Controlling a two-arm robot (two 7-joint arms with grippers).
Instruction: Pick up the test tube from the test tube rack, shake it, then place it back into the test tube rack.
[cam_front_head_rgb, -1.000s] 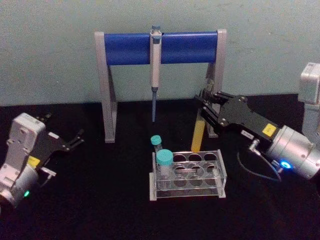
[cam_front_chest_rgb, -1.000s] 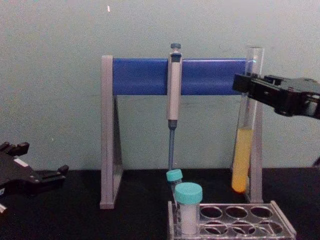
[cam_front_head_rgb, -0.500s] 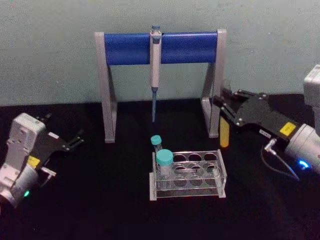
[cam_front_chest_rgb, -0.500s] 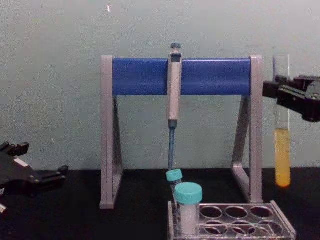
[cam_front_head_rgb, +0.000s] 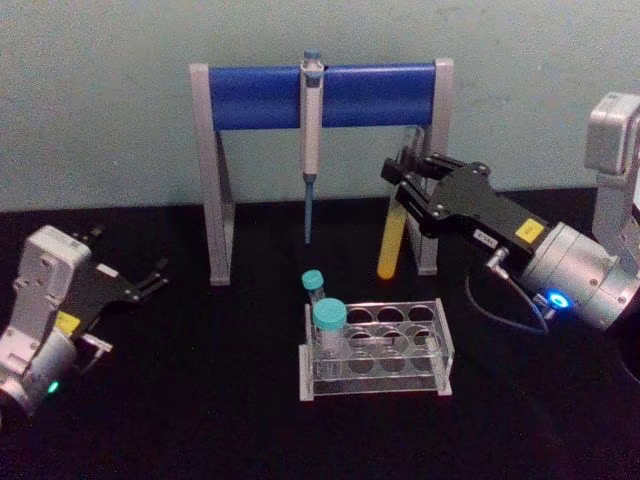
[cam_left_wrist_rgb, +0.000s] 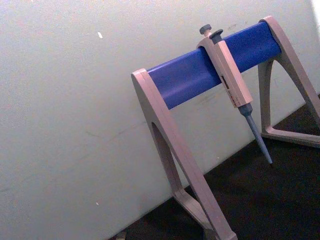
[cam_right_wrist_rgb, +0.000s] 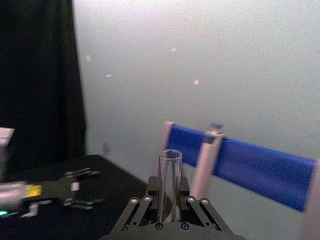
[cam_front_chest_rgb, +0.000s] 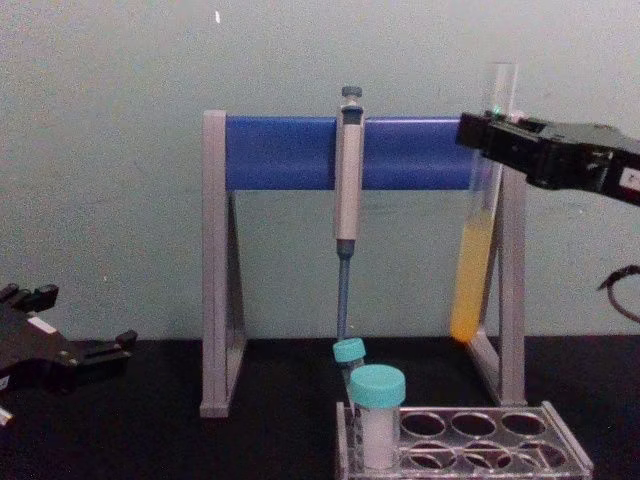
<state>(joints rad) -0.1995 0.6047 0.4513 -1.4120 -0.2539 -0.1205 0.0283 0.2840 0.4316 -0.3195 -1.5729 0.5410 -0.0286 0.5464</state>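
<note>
Swinging back left from its upright spot farther right, the tube (cam_front_head_rgb: 390, 245) is now tilting, bottom leading left, pinched near its top by the right gripper (cam_front_head_rgb: 405, 192). It's hanging in the air behind the rack's (cam_front_head_rgb: 372, 388) right end, so the holes are lying below and forward. Left gripper (cam_front_head_rgb: 131, 250) is idling, spread, over the bench (cam_front_head_rgb: 200, 420).

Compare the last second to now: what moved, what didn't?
The right gripper, shut on the test tube throughout, swung out to the robot's right half a second ago and has now swung back left and higher. The tube went from upright to tilted, its bottom leaning left. Nothing was grasped or released. The left gripper, test tube rack, teal-capped vials and pipette are unchanged.
</note>
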